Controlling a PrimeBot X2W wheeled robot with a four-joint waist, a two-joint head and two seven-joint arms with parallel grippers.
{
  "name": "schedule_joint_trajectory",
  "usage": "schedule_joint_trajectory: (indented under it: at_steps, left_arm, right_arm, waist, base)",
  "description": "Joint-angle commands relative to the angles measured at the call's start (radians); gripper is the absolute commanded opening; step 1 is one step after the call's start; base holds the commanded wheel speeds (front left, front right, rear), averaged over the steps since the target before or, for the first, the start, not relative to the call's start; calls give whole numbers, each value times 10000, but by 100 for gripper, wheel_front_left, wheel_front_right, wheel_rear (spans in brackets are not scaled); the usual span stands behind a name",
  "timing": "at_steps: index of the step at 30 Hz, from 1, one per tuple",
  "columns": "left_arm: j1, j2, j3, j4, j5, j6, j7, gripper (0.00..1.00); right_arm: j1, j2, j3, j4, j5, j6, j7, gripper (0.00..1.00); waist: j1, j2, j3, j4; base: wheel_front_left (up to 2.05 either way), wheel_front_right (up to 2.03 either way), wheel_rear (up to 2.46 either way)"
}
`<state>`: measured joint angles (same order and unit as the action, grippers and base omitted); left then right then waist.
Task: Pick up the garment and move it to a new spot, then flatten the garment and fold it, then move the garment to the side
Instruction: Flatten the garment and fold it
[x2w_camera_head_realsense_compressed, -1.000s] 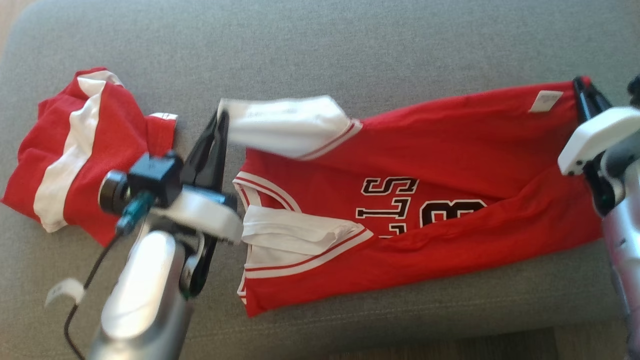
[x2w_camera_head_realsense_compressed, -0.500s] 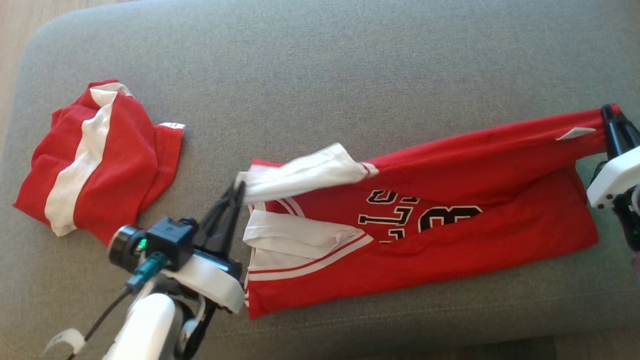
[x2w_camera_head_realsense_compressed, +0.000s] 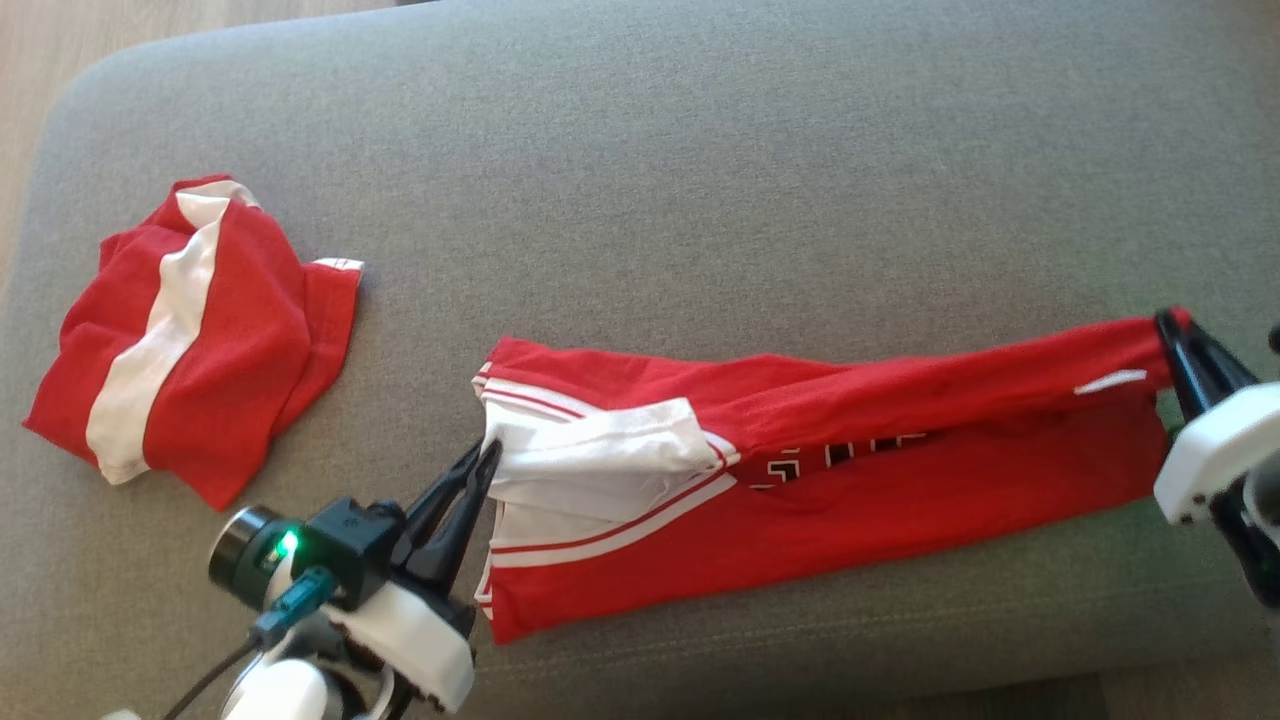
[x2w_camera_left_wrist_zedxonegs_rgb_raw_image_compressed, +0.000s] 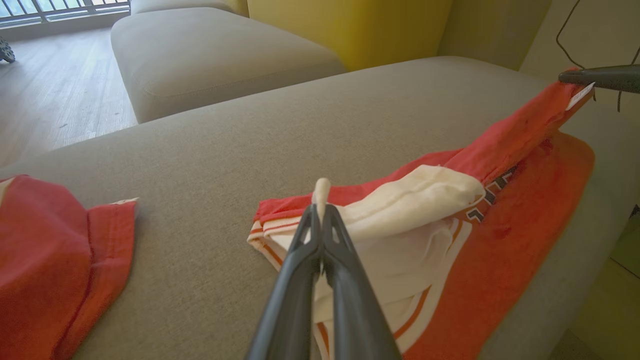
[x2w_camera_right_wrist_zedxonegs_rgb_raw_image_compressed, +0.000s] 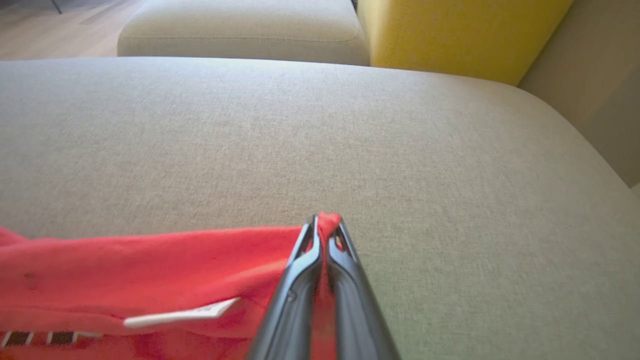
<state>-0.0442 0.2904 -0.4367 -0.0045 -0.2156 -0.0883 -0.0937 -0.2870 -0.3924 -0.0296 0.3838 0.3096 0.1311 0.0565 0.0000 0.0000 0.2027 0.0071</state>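
The garment (x2w_camera_head_realsense_compressed: 900, 510) is a red jersey with white sleeves and black lettering, lying stretched across the grey couch cushion (x2w_camera_head_realsense_compressed: 700, 200). Its far long edge is drawn over toward the near edge, so most of the lettering is covered. My left gripper (x2w_camera_head_realsense_compressed: 488, 455) is shut on the white sleeve (x2w_camera_left_wrist_zedxonegs_rgb_raw_image_compressed: 415, 200) at the garment's left end; the left wrist view has that gripper (x2w_camera_left_wrist_zedxonegs_rgb_raw_image_compressed: 320, 207) pinching a tuft of white cloth. My right gripper (x2w_camera_head_realsense_compressed: 1165, 325) is shut on the red corner at the right end, beside a white label (x2w_camera_right_wrist_zedxonegs_rgb_raw_image_compressed: 180, 315); my right gripper (x2w_camera_right_wrist_zedxonegs_rgb_raw_image_compressed: 325, 222) pinches red cloth.
A second red garment with a white stripe (x2w_camera_head_realsense_compressed: 190, 330) lies bunched at the cushion's left. Wooden floor (x2w_camera_head_realsense_compressed: 30, 60) borders the cushion's far left corner. Another grey cushion (x2w_camera_left_wrist_zedxonegs_rgb_raw_image_compressed: 215, 55) and a yellow one (x2w_camera_left_wrist_zedxonegs_rgb_raw_image_compressed: 350, 25) stand beyond. The cushion's near edge runs just below the jersey.
Both grippers have pulled the jersey's far edge toward the near edge, laying it over the lettering. The white sleeve now rests on the lower sleeve. The head camera has shifted too.
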Motion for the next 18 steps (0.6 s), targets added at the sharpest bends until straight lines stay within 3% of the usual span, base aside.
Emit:
schedule_joint_trajectory:
  at_steps: [1, 11, 12, 13, 14, 15, 18]
  left_arm:
    - [-71, 338, 356, -489, -82, 7, 128, 0]
    - [662, 965, -220, -1141, -383, -224, 757, 0]
    - [713, 1025, -321, -1204, -456, -253, 823, 0]
    - [755, 1097, -438, -1250, -538, -283, 899, 26]
    - [785, 1176, -530, -1279, -598, -304, 980, 73]
    - [799, 1242, -587, -1309, -643, -317, 1027, 100]
    - [805, 1371, -571, -1372, -778, -321, 1089, 100]
  right_arm:
    - [276, -416, 76, -576, 134, -4, 136, 0]
    - [1272, -500, -266, -1355, 388, -4, 1121, 0]
    - [1341, -462, -337, -1346, 423, -4, 1290, 88]
    - [1389, -447, -382, -1360, 415, -4, 1431, 100]
    - [1430, -429, -419, -1390, 400, -4, 1536, 100]
    - [1478, -411, -454, -1425, 379, -4, 1635, 100]
    - [1555, -372, -729, -1621, 144, -4, 1726, 100]
  waist:
    - [0, 0, -27, -25]
    - [0, 0, -228, -117]
    - [0, 0, -240, -122]
    - [0, 0, -252, -125]
    - [0, 0, -266, -125]
    - [0, 0, -283, -124]
    - [0, 0, -337, -128]
  base:
    - [0, 0, 0]
    - [0, 0, 0]
    - [0, 0, 0]
    - [0, 0, 0]
    - [0, 0, 0]
    - [0, 0, 0]
    - [0, 0, 0]
